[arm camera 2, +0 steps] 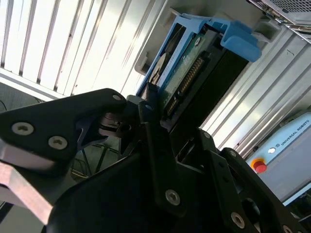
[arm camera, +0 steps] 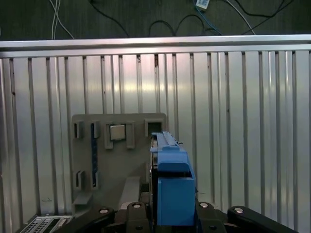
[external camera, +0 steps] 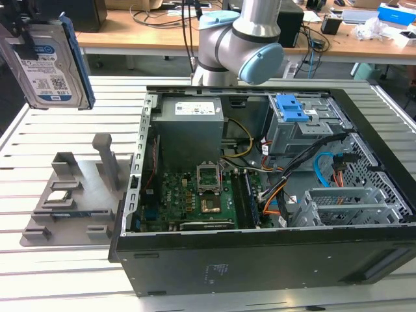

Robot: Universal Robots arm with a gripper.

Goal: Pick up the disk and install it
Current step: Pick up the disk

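Hanging clear of everything, the rectangular silver hard disk with its white-and-blue barcode label and blue plastic side rails (external camera: 49, 65) sits high over the slatted metal table (external camera: 39, 273), near that table's far edge on the exterior view's left. My black two-finger claw (arm camera 2: 158, 119) is clamped on it: in the second wrist view I see the fingers (arm camera 2: 148, 121) pressed against the drive's body, with its connector edge and blue rails reaching out beyond them. So the disk's long axis runs straight out from the claw, roughly upright and a little tilted in the exterior view, label facing that camera.

Directly beneath it, the first wrist view shows the flat grey plastic fixture tray (arm camera: 121, 170), which has a small square silver processor chip (arm camera: 117, 132) seated in one pocket.

The open black computer case (external camera: 260, 260) lies across the middle of the table. Its grey metal cage with the blue plastic latch (external camera: 305, 130) is at the case's far corner on the exterior view's right, well apart from the disk. By my reckoning, pickup is done and installation is not.
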